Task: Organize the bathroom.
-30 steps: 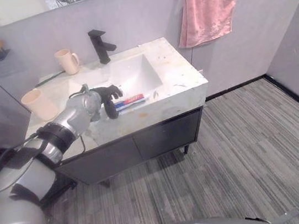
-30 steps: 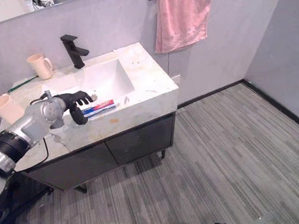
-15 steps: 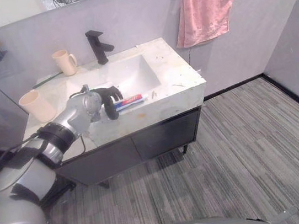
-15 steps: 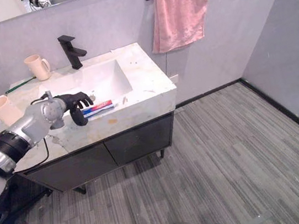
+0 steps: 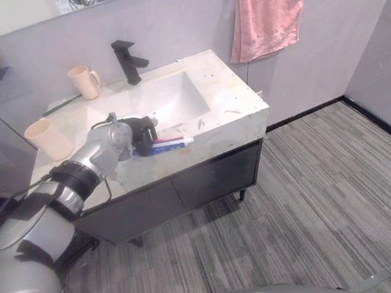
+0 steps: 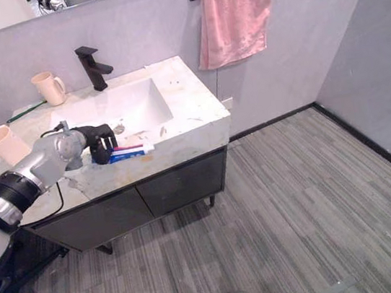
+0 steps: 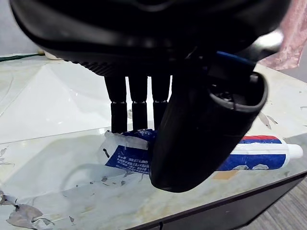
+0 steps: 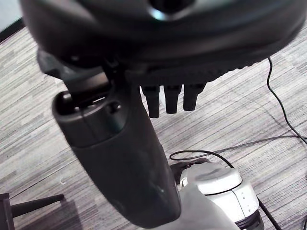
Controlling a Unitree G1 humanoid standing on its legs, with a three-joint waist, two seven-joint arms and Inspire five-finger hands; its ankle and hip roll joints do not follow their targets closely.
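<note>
Toothpaste [image 5: 170, 144] lies flat at worktop [image 5: 230, 109] front edge, long axis parallel to edge, cap away from left hand [image 5: 140, 133]. Crimped end is pinched between fingers [image 7: 139, 103] and thumb. Right hand [image 8: 115, 158] hangs relaxed over floor, empty.

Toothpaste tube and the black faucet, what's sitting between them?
The white sink basin lies between the toothpaste tube and the black faucet, seen in the left eye view; the left hand grips the tube.
</note>
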